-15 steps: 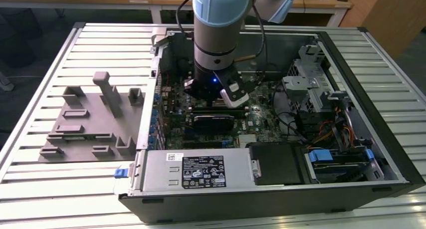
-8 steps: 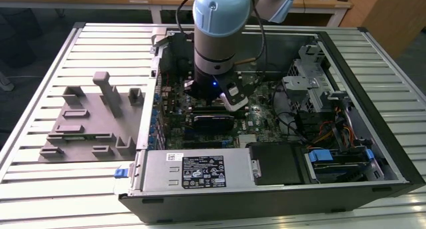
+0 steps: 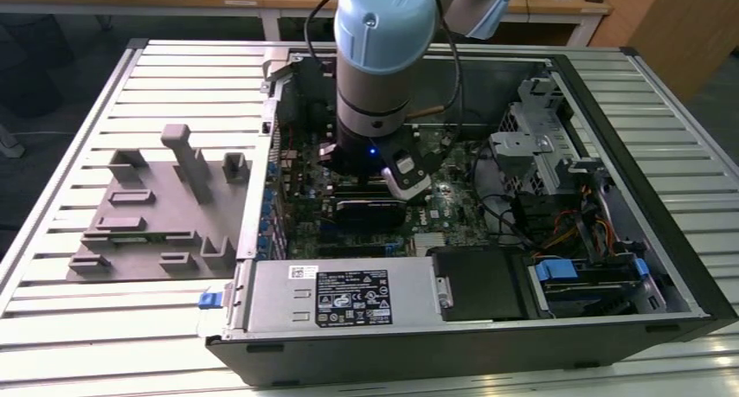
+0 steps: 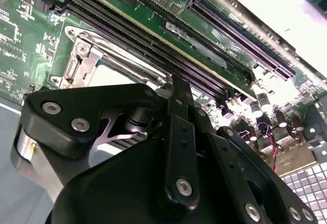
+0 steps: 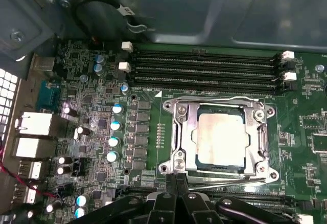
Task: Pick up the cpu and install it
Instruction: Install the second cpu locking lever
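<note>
The cpu (image 5: 220, 134), a flat square chip with a shiny silver-grey top, lies flat inside the motherboard socket, ringed by the socket's metal frame (image 5: 179, 132). In the first wrist view my gripper (image 5: 177, 179) sits just off the frame's edge, beside the cpu. Its fingertips are drawn together with nothing between them. The second wrist view shows the gripper's black linkage (image 4: 179, 147) close over the socket, with a pale strip of the cpu (image 4: 110, 74) beyond it. In the exterior view the arm (image 3: 375, 68) reaches down into the open computer case.
Long memory slots (image 5: 204, 68) run beside the socket, and capacitors (image 5: 115, 142) stand on its other side. Grey holder blocks (image 3: 151, 207) lie on the slatted table at the exterior view's left. Power supply (image 3: 335, 297) and drive cage (image 3: 543, 146) crowd the case.
</note>
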Controlling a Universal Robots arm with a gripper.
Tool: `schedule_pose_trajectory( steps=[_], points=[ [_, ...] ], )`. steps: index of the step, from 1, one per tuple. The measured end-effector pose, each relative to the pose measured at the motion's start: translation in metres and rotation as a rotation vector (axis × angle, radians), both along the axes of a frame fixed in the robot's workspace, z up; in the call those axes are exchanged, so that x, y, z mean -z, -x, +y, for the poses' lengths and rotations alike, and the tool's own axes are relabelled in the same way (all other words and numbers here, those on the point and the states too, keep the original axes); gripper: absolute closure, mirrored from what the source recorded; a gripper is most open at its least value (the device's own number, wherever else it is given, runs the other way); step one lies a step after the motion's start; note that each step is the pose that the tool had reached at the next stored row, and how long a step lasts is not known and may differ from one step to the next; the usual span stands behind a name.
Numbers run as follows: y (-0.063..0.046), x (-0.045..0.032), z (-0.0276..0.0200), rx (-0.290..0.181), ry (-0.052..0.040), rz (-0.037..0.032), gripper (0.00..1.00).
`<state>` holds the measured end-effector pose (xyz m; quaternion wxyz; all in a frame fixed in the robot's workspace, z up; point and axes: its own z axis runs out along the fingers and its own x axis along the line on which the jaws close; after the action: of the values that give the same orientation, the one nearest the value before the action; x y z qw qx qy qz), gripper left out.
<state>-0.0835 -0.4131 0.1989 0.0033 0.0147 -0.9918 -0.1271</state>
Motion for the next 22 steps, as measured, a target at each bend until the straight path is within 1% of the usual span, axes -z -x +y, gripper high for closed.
schedule_pose_trajectory(
  steps=[3, 7, 8, 10, 11, 12, 14, 15, 17, 20, 22],
  points=[
    [0.001, 0.0010, -0.0006, 0.000, -0.0116, 0.0001, 0.89],
    [0.004, 0.0037, -0.0008, 0.000, -0.0135, 0.0001, 0.89],
    [0.006, 0.0042, -0.0008, 0.000, -0.0150, 0.0001, 0.89],
    [0.008, 0.0050, -0.0008, 0.000, -0.0209, 0.0000, 0.89],
    [0.009, 0.0054, -0.0008, 0.000, -0.0263, 0.0001, 0.89],
    [0.010, 0.0057, -0.0008, 0.000, -0.0340, 0.0000, 0.89],
    [0.011, 0.0061, -0.0008, 0.000, -0.0555, 0.0001, 0.89],
    [0.011, 0.0062, -0.0008, 0.000, -0.0646, 0.0001, 0.89],
    [0.011, 0.0078, -0.0007, 0.000, -0.0775, -0.0001, 0.89],
    [0.011, 0.0106, -0.0008, 0.000, -0.0790, 0.0000, 0.89],
    [0.011, 0.0110, -0.0008, 0.000, -0.0798, 0.0001, 0.89]
  ],
)
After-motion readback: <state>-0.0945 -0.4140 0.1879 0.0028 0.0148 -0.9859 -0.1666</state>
